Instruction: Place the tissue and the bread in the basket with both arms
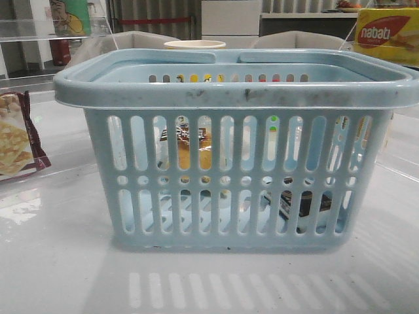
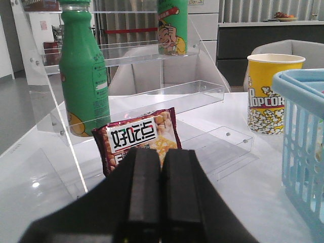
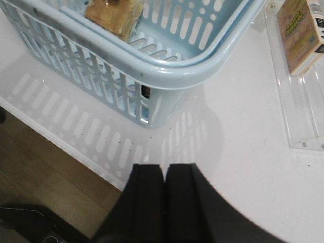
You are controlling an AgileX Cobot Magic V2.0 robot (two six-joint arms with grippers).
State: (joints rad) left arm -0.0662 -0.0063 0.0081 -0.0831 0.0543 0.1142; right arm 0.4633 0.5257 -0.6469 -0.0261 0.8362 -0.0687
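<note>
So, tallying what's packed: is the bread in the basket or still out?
In. The bread shows through the slots of the basket, and the right wrist view shows it inside.

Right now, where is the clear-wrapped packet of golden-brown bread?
The bread packet sits inside the light-blue slotted plastic basket, left of centre in the front view, leaning up behind the slots; the right wrist view shows it too.

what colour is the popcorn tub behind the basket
Yellow with a white popcorn print low down; the popcorn tub shows best in the left wrist view.
</note>
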